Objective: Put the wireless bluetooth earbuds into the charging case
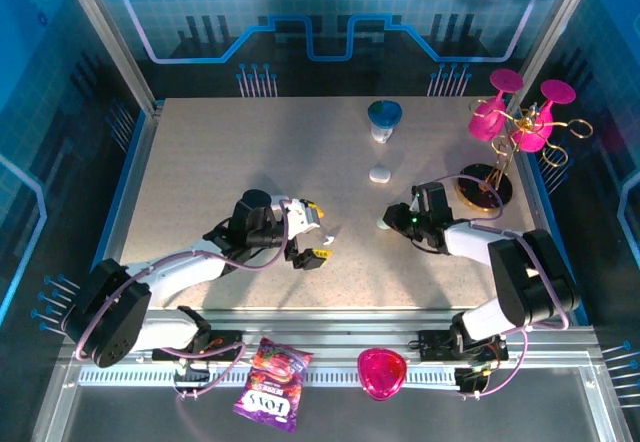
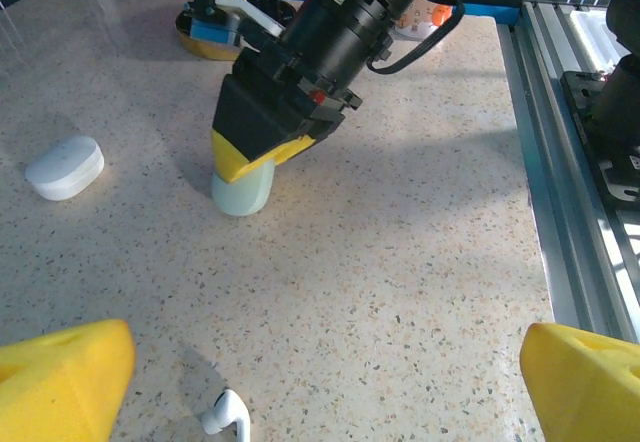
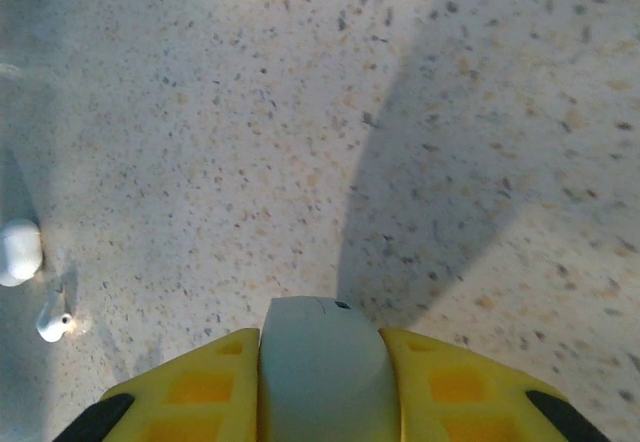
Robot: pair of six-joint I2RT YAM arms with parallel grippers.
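A tiny white earbud (image 2: 226, 417) lies on the speckled table between the left gripper's (image 2: 320, 387) wide-open yellow fingertips (image 2: 62, 377), closer to the left one and touching neither. The same earbud (image 3: 52, 323) lies at the left of the right wrist view, beside a small white rounded piece (image 3: 18, 252) I cannot identify. My right gripper (image 3: 322, 347) is shut on a pale white charging case (image 3: 322, 362), which rests on the table. From above, the left gripper (image 1: 320, 232) and the right gripper (image 1: 386, 222) face each other mid-table. The held case (image 2: 243, 188) stands under the right gripper's fingers (image 2: 232, 158).
A second white case (image 1: 379, 173) lies behind the grippers, also seen as a case (image 2: 65, 167) at the left. A blue bowl (image 1: 384, 112) sits at the back. Pink goblets on a gold stand (image 1: 520, 122) occupy the back right. A candy bag (image 1: 268, 387) and pink heart box (image 1: 382, 372) lie on the front rail.
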